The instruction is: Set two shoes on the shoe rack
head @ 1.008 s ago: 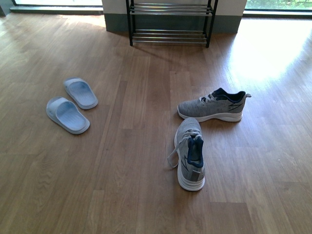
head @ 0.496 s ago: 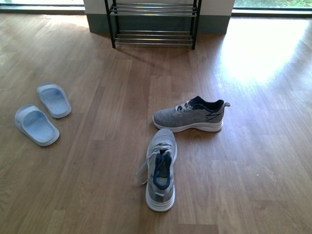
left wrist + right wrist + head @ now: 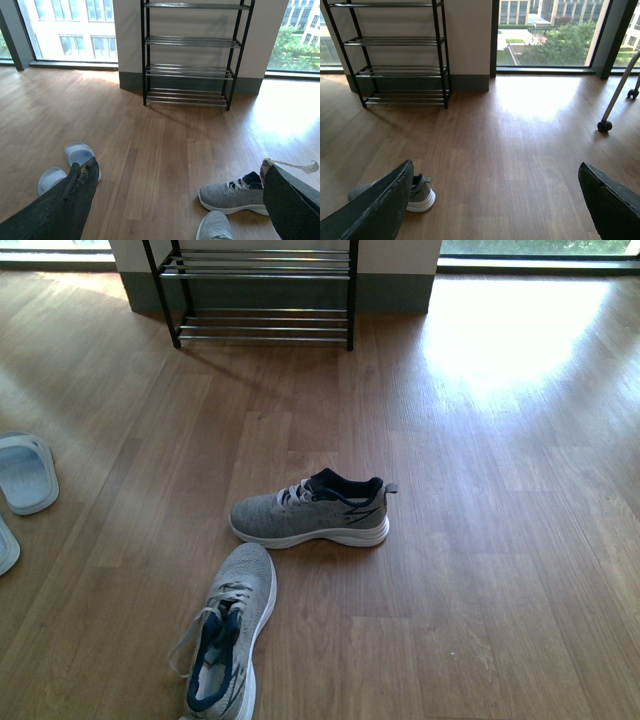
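Closest to me are my own grippers. Left gripper point(image 3: 177, 167) has its jaws spread wide w/ nothing between them but floor; its dark fingers point(image 3: 65, 210) sit at the two edges of the wrist cam. Right gripper point(image 3: 496, 170) is the same: fully spread, holding nothing. Neither arm shows in the front cam.

Next out, the near shoe point(image 3: 225, 640) lies on the wood floor point(image 3: 480, 540) at the lower edge of the front view, left of centre. Its heel is toward me and its toe points away, navy collar up, laces loose, and the frame cuts off the heel. Just beyond its toe is the far shoe point(image 3: 310, 512), very close, tho I can't tell if they touch. It stands on its sole, side-on, toe to the left, heel to the right. Off to the left, well apart from both, is a pair of pale blue slippers point(image 3: 25, 470) — not my job.

Farthest, the shoe rack point(image 3: 262, 337) stands against the wall point(image 3: 467, 35) beside the windows point(image 3: 545, 35), well apart from the shoes. The left wrist cam shows all four tiers, no shoe on any.

Progress, as I judge it: 0 of 2 placed. Nothing is gripped and both shoes are on the floor. Left to do: get an arm down to a shoe, grip it, carry it to the rack, set it on a tier, then repeat for the 2nd — approx. the whole job is ahead.
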Motion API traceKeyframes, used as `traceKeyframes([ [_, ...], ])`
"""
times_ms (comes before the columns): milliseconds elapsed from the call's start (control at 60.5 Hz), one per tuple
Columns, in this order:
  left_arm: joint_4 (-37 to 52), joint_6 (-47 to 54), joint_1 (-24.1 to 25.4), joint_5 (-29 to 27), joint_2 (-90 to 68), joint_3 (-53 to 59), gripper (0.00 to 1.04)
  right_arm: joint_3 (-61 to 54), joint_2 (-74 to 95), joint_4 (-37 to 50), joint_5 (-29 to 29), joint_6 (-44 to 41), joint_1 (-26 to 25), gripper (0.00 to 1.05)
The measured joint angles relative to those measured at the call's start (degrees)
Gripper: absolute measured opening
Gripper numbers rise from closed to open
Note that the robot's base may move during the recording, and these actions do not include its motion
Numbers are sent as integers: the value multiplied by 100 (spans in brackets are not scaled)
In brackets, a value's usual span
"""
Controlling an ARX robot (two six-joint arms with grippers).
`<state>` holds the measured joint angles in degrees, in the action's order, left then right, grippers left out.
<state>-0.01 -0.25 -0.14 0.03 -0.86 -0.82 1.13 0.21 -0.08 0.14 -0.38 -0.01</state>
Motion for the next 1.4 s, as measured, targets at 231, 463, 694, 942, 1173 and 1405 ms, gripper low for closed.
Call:
traceKeyframes([
  [231, 0, 0, 0, -2, 0, 0, 95, 0, -4, 0, 0, 0, 0, 96],
  [463, 22, -13, -42, -170, -33, 0, 95, 0, -4, 0, 0, 0, 0, 96],
  [694, 1950, -1047, 560, -1010, -3595, -544, 95, 0, -4, 0, -13, 0, 0, 96],
  [942, 2570, -1353, 363, -50, -8126, -1893, 95, 0, -4, 0, -15, 0, 0, 96],
  [1173, 2815, -1209, -533, -184, -10867, -2938, 95, 0, -4, 0, -13, 0, 0, 96],
  [1405, 2520, -1132, -1027, 72, -12463, -3934, 95, 0, -4, 0, -13, 0, 0, 96],
])
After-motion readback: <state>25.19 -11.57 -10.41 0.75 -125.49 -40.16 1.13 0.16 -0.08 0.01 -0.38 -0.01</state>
